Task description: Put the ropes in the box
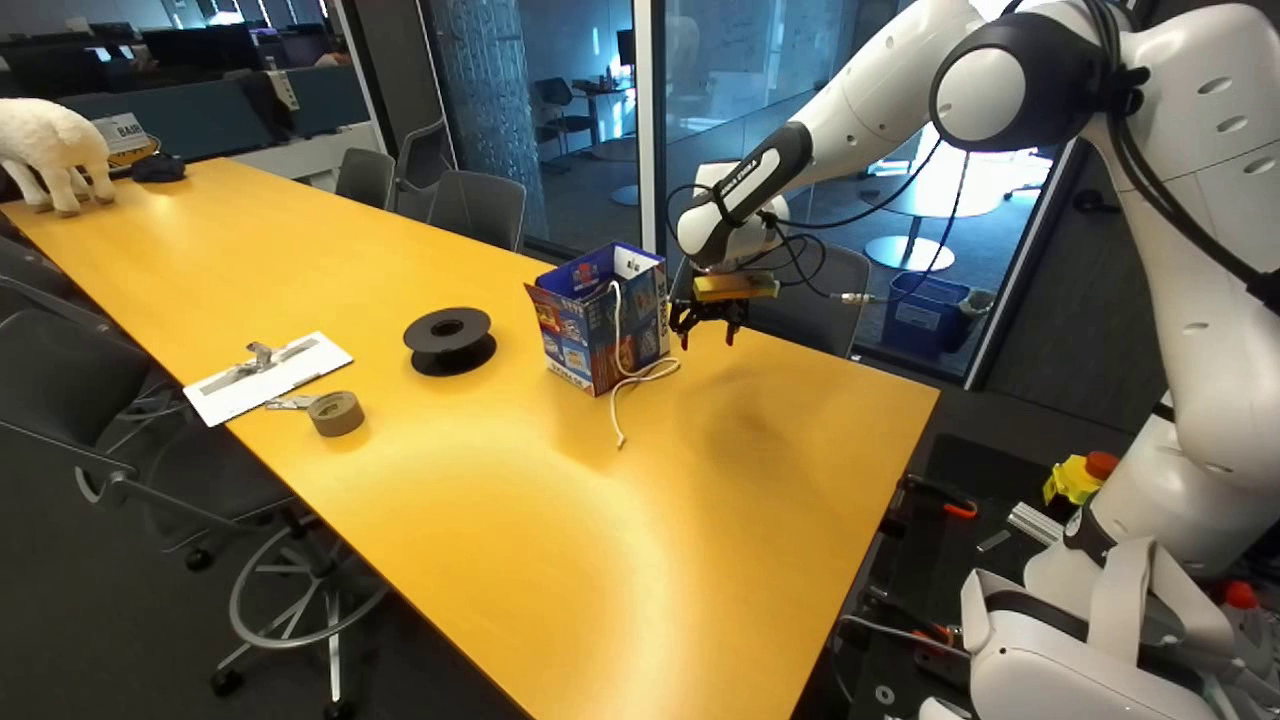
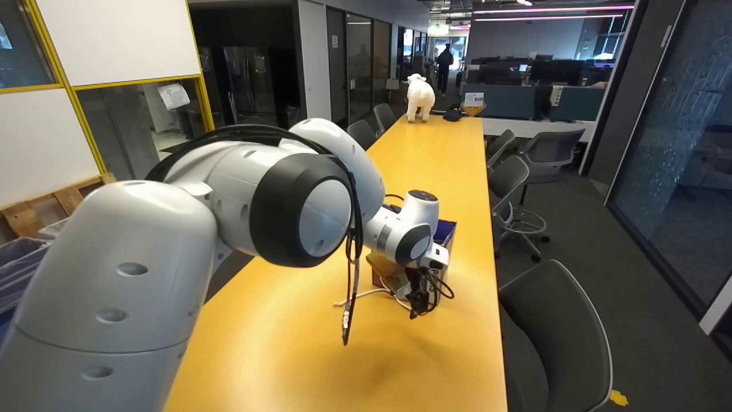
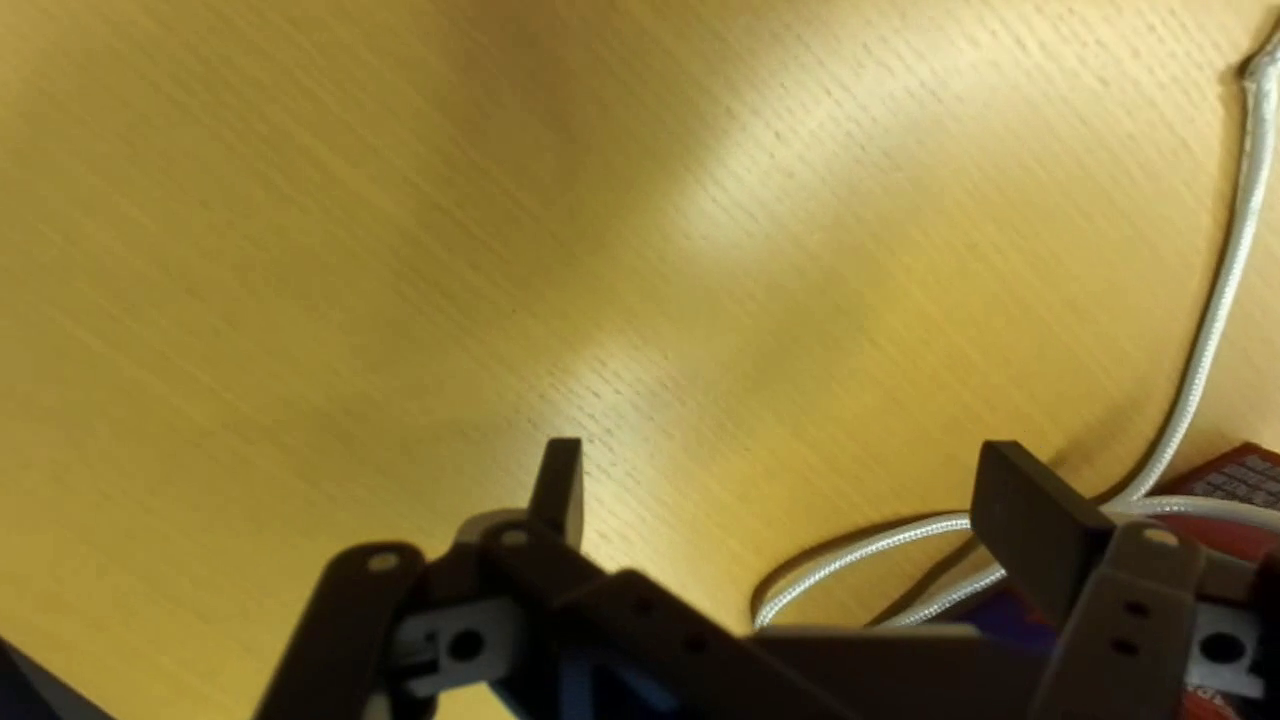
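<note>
Hanging out of the printed box (image 1: 588,338), the white rope (image 1: 632,377) is looped on the worktop (image 1: 560,540); the gripper (image 1: 708,338) is held nearby, spread pretty wide apart.

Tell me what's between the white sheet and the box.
The black spool, touching neither: it lies between the white sheet and the box, as seen in an exterior view.

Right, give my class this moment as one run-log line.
gripper: open, empty; rope: over rim of box, end on table; task: unfinished
</note>
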`<action>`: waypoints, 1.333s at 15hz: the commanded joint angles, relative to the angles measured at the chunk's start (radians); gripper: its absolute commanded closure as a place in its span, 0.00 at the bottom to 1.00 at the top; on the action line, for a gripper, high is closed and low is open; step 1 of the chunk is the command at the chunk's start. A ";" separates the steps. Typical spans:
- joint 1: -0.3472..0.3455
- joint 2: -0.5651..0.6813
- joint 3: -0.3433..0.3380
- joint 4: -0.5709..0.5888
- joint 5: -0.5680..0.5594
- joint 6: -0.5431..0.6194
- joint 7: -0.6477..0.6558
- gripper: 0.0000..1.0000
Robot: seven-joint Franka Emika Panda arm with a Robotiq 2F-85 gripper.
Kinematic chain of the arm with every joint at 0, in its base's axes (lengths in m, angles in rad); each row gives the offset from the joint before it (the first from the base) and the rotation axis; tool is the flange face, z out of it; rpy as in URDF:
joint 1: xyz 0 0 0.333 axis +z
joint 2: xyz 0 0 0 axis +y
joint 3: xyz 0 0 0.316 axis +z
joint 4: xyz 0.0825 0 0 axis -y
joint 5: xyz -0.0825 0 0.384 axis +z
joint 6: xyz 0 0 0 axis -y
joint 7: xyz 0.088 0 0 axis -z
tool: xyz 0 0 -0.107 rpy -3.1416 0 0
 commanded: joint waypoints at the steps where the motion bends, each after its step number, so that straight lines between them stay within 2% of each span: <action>1: 0.061 0.048 -0.052 0.030 0.035 0.116 0.116 0.00; 4: 0.089 0.114 -0.091 0.093 0.036 0.133 0.221 0.00; 9: 0.103 0.241 -0.140 0.247 0.023 0.069 0.354 0.00; 14: 0.072 0.345 -0.123 0.395 0.032 -0.015 0.409 0.00; 20: 0.059 0.423 -0.114 0.500 0.031 -0.056 0.438 0.00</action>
